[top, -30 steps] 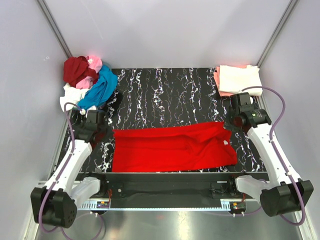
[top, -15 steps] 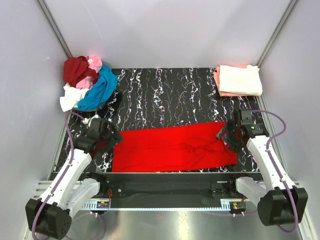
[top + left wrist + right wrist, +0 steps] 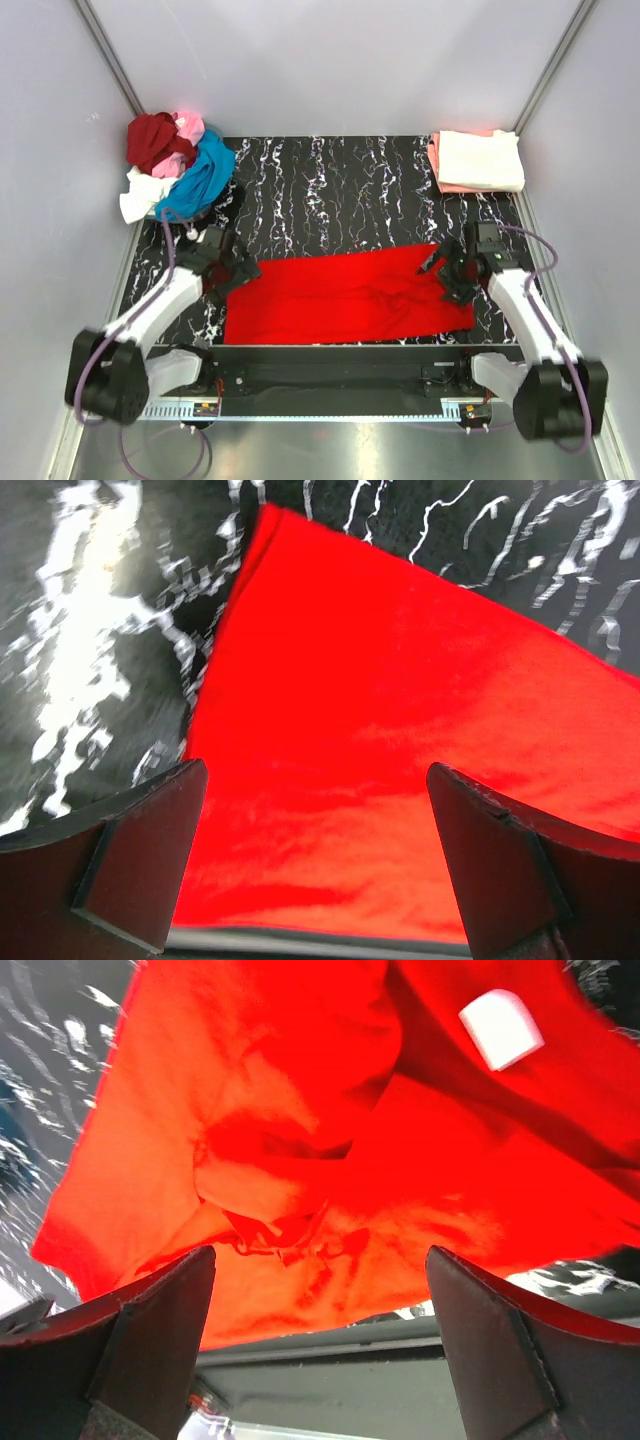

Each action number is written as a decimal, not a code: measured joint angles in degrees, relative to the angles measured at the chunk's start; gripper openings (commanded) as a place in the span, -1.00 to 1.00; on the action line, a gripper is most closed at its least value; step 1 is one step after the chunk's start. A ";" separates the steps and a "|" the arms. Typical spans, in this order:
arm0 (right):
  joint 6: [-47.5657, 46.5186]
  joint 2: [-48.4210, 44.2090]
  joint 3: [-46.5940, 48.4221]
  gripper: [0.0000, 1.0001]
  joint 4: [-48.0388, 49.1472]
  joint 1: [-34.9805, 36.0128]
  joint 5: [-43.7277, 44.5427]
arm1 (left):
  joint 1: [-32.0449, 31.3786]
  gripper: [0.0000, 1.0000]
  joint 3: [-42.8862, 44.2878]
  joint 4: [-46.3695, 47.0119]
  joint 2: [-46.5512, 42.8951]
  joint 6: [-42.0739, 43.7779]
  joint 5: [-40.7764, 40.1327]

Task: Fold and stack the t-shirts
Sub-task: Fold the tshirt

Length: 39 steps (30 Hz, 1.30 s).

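A bright red t-shirt (image 3: 350,295) lies folded into a long band across the near part of the black marbled table (image 3: 340,190). My left gripper (image 3: 236,270) hovers open over its left end, with red cloth (image 3: 400,730) showing between the spread fingers (image 3: 140,850). My right gripper (image 3: 450,270) is open above the right end, where the cloth (image 3: 300,1110) is rumpled and a white label (image 3: 500,1028) shows. Neither gripper holds anything. At the back left sits a loose pile of dark red (image 3: 152,140), pink (image 3: 187,125), blue (image 3: 200,180) and white (image 3: 140,195) t-shirts.
A folded stack stands at the back right corner, a cream shirt (image 3: 478,158) on a salmon one (image 3: 436,160). Grey walls close in the table on three sides. The metal front rail (image 3: 340,360) runs just below the red shirt's near edge.
Both grippers went from shut to open and let go of the red shirt's far corners. Both arms swung inward and nearer, over the shirt's ends. The shirt's far edge settled flat.
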 measured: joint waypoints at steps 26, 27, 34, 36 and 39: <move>-1.62 70.58 58.12 0.88 -1.64 5.49 -15.67 | -8.22 0.88 -0.83 3.30 8.02 3.93 4.94; -1.79 74.40 64.85 0.88 -3.76 6.32 -15.54 | -8.74 0.88 -1.81 3.32 6.45 3.19 5.40; -2.14 99.73 109.85 0.89 -7.32 12.24 -18.49 | -15.96 0.86 -9.14 5.27 -2.27 -3.98 7.45; -1.07 100.56 110.03 0.92 -4.07 13.20 -20.81 | -18.67 0.85 -10.93 7.04 -4.46 -6.73 7.56; 0.96 100.32 106.90 0.96 2.69 14.12 -24.39 | -24.74 0.84 -13.68 10.32 -7.56 -12.33 7.54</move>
